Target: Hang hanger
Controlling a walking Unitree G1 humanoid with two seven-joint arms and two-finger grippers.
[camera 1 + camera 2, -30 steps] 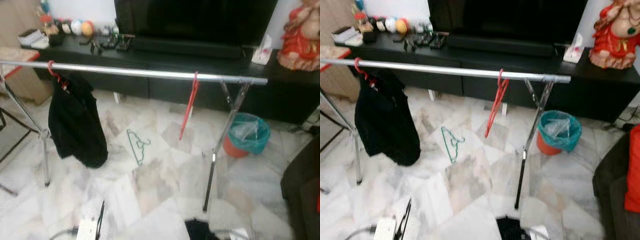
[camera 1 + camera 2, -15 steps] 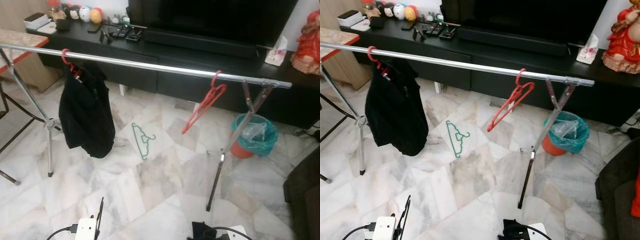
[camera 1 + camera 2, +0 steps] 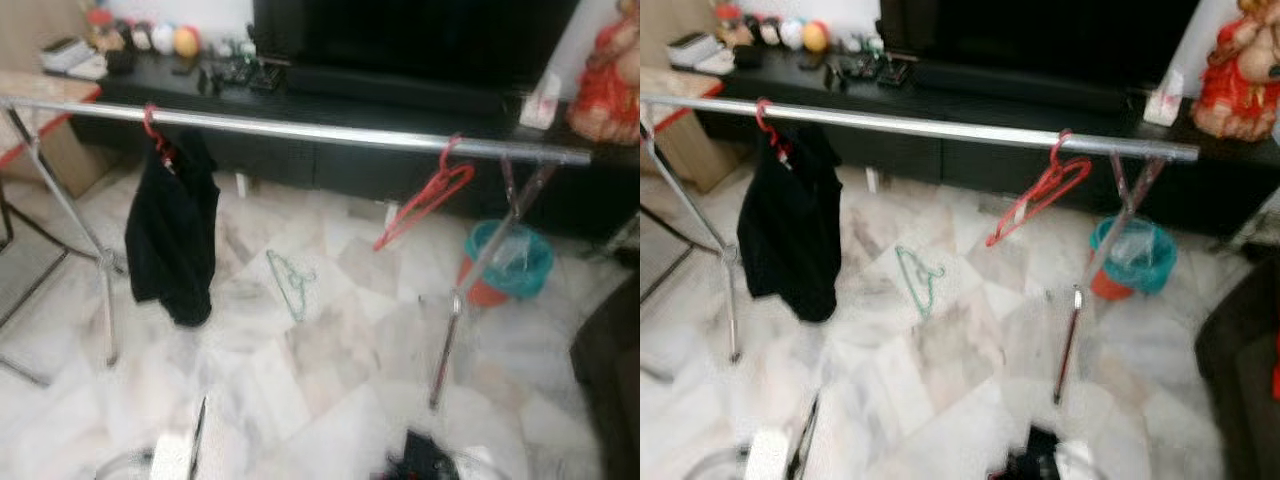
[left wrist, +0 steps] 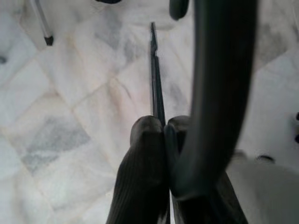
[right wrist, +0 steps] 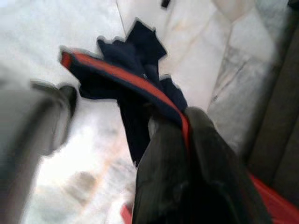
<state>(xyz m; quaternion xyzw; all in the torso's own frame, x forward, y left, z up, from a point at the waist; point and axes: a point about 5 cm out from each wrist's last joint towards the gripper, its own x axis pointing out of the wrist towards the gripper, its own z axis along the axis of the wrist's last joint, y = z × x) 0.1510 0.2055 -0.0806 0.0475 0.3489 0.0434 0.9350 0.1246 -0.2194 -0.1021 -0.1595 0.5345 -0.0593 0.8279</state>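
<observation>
Rail seemingly free between black garment and red hanger.

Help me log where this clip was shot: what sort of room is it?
Most likely a home living room: a large dark TV on a long black cabinet, marble floor tiles, and a metal clothes rail holding a black garment.
</observation>
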